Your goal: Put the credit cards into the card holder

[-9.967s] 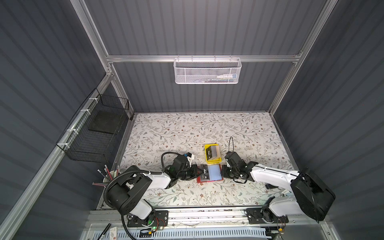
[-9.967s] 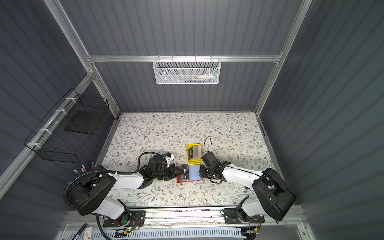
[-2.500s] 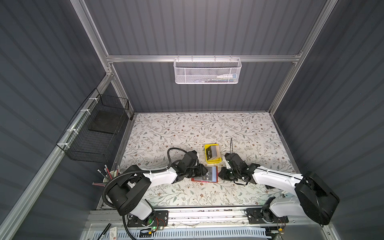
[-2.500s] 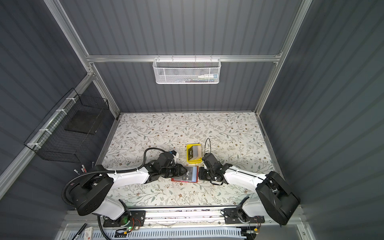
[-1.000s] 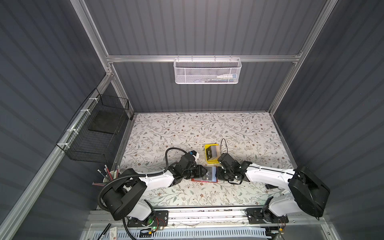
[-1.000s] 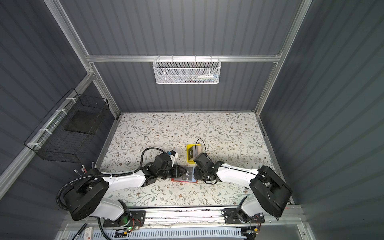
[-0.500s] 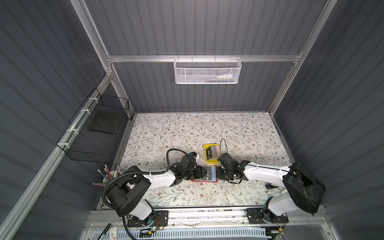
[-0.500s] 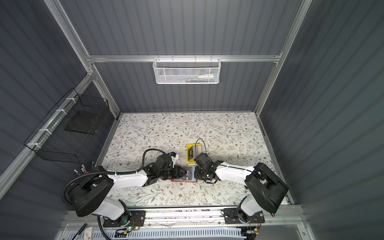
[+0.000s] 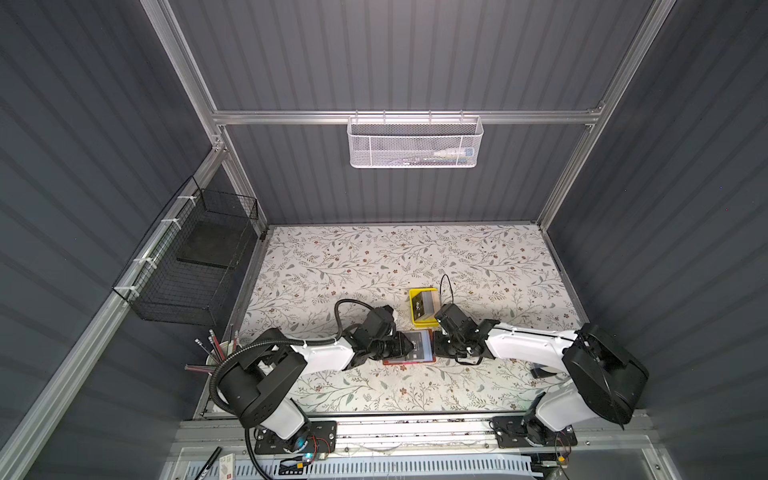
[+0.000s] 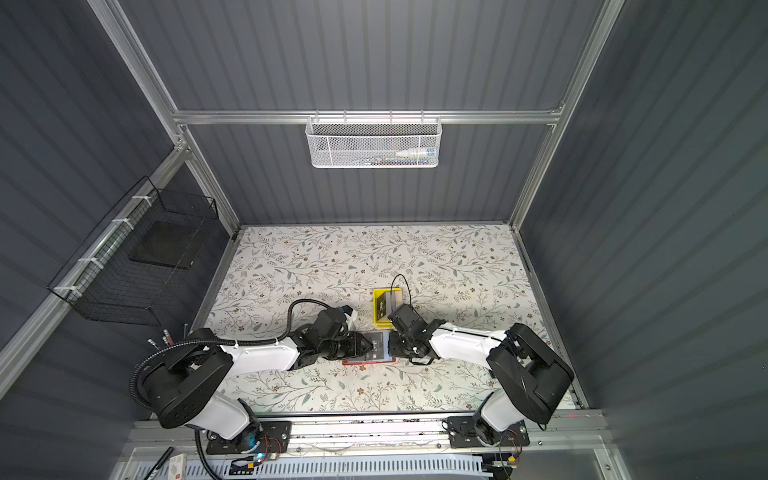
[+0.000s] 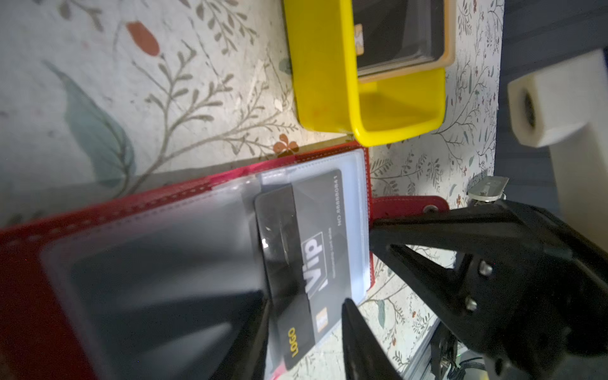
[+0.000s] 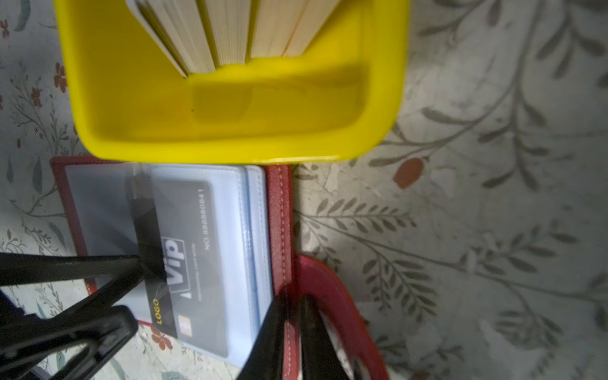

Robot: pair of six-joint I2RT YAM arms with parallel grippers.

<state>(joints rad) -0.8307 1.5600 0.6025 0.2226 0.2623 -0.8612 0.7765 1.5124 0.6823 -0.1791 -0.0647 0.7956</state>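
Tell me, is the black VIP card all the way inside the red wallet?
Partly in. The VIP card lies mostly under the card holder's clear pocket, but one dark strip is uncovered.

Robot test cell, grey ribbed walls [image 9: 415, 62], aluminium frame [image 9: 291, 117] (floral tabletop [image 9: 374, 257])

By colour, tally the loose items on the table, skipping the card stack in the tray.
Red: 1, the card holder
Yellow: 1, the tray
Black: 1, the VIP card, partly in a clear pocket
Total: 3
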